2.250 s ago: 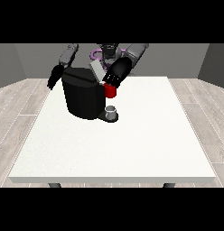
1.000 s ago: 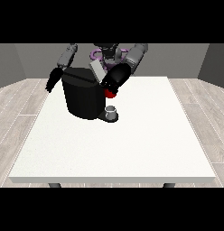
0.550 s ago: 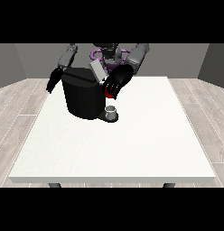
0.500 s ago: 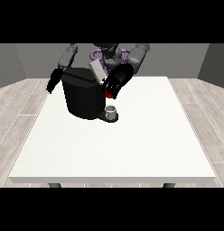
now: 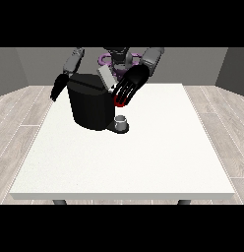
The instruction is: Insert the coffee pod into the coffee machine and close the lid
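The hand at the view's right hangs with fingers straight and spread beside the coffee machine; a red thing at the machine shows under its fingertips. A grey thing sits at the machine's base on the surface; whether it is the pod cannot be told. Risk: the raised lid may be knocked. Against 0.5 s ago, little differs.

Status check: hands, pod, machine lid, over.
Hand at view's right open, beside machine. Other hand hanging beside machine. Lid up. Pod not identifiable; grey thing at base.

Large white table on dark legs; pale wood-plank floor; plain grey walls.
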Robot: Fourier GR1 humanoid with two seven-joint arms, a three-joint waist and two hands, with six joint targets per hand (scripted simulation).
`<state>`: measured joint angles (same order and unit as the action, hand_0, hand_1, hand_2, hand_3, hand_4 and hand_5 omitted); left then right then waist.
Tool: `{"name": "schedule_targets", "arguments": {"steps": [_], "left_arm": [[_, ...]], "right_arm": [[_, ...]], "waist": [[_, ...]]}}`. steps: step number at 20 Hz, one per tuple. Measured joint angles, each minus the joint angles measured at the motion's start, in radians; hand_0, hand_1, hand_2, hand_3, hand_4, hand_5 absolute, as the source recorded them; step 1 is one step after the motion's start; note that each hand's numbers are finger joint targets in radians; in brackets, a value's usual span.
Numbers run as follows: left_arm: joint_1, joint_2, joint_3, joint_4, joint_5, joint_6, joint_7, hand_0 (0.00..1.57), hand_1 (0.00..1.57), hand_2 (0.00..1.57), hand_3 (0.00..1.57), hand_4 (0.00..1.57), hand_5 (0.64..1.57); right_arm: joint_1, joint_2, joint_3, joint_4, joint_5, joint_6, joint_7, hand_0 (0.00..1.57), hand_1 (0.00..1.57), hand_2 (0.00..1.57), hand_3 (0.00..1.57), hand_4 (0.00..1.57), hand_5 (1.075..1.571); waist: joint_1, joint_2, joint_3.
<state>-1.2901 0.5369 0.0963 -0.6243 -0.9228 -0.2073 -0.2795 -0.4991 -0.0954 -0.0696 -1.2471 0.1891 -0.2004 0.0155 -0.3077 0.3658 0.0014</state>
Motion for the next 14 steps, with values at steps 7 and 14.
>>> {"name": "schedule_targets", "arguments": {"steps": [7,14], "left_arm": [[0.092,-0.108,-0.024,-0.031,0.016,-0.043,0.04,0.0,0.0,0.08,0.0,0.0,1.571],[0.25,-0.264,0.081,-0.058,0.179,-0.033,0.011,0.0,0.0,0.0,0.0,0.42,1.571]], "right_arm": [[0.072,-0.015,-0.067,0.111,-0.038,-0.003,-0.043,0.0,0.0,0.0,0.0,0.0,1.571],[0.19,-0.025,-0.095,0.158,-0.06,0.015,-0.069,0.0,0.0,0.0,0.0,0.0,1.571]], "waist": [[0.115,-0.134,-0.0005],[0.209,-0.293,-0.0025]]}}
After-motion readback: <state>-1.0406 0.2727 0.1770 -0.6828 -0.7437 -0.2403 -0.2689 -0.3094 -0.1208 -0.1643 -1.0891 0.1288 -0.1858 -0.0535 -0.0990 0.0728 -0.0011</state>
